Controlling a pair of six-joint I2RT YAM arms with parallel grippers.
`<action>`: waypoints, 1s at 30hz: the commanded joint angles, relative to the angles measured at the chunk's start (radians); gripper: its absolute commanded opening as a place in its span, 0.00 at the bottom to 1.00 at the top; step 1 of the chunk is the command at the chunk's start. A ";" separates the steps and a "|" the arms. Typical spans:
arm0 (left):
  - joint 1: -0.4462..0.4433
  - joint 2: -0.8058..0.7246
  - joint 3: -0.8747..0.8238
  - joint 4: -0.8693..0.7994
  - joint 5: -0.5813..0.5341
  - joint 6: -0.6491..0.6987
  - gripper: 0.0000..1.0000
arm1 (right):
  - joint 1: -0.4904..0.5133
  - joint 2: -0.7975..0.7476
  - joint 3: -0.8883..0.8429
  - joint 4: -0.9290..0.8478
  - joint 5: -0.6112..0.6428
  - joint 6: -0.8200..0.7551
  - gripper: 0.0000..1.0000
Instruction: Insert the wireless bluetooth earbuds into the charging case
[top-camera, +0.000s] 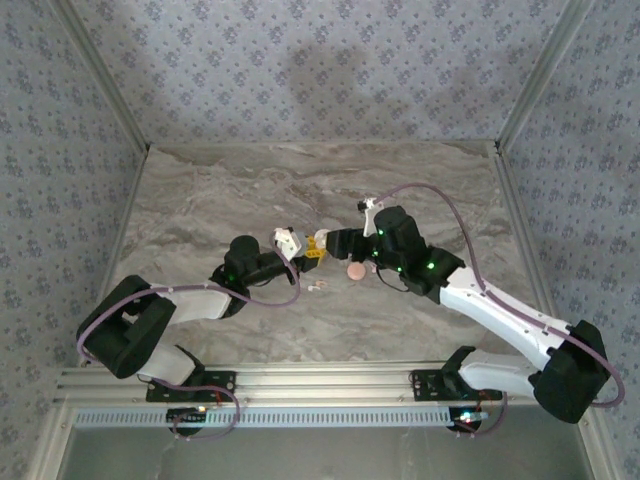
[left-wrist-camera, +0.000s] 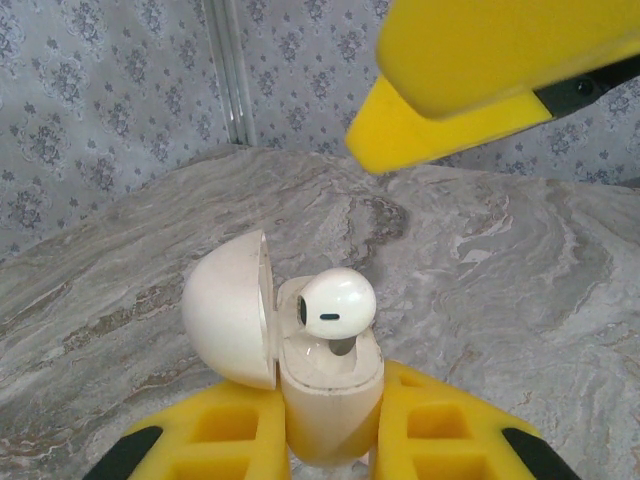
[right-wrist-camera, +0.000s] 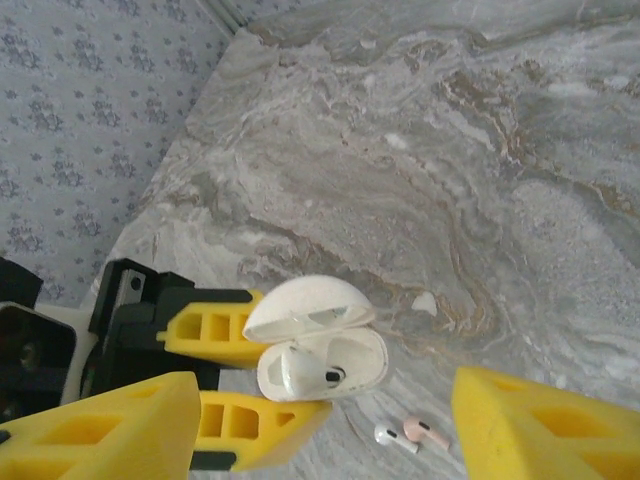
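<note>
The charging case (left-wrist-camera: 331, 400), lid raised, is clamped by the left gripper (left-wrist-camera: 335, 432); one earbud (left-wrist-camera: 337, 305) is lodged inside. The right gripper (top-camera: 322, 246) is spread, empty, at its 3 o'clock from above.

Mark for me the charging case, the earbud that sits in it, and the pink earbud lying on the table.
charging case (left-wrist-camera: 330, 405), left wrist view, front of the lower shell.
earbud in the case (left-wrist-camera: 338, 303), left wrist view, its rounded head.
pink earbud (right-wrist-camera: 422, 432), right wrist view, its middle.
</note>
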 joint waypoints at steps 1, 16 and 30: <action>-0.007 -0.019 0.001 0.025 0.007 -0.010 0.10 | -0.018 0.022 0.044 -0.054 -0.074 0.001 0.69; -0.008 -0.021 0.005 0.022 0.010 -0.012 0.10 | -0.047 0.108 0.071 -0.063 -0.108 0.000 0.69; -0.007 -0.018 0.004 0.028 0.018 -0.014 0.10 | -0.058 0.156 0.095 -0.053 -0.146 -0.003 0.69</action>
